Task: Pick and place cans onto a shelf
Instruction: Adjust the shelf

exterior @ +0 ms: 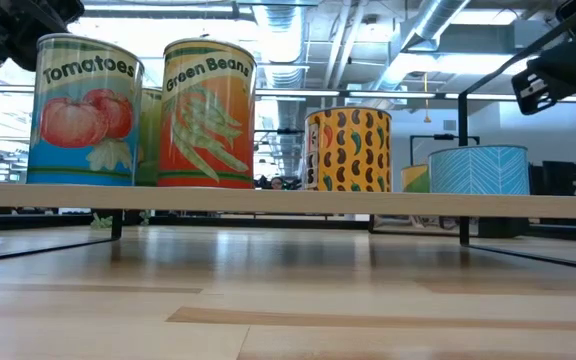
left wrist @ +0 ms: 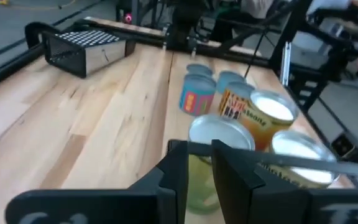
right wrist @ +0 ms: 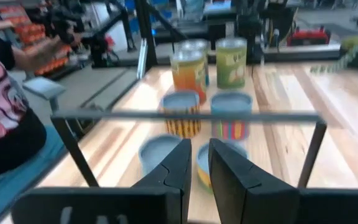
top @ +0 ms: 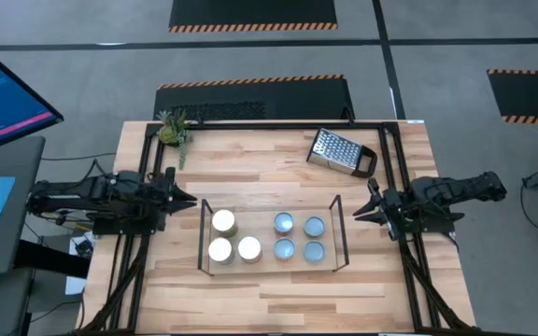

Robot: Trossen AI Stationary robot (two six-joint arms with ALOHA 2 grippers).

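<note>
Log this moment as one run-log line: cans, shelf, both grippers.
cans: seven, all on shelf | left gripper: empty, left of shelf | right gripper: empty, right of shelf | grater: on table, behind shelf

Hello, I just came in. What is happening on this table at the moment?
Nothing is being handled right now. Seven cans stand on the wooden shelf in the middle of the table: three with white tops on one side, four with blue tops on the other. The left gripper and the right gripper wait at opposite ends of the shelf, each empty. A grater lies behind the shelf.
</note>
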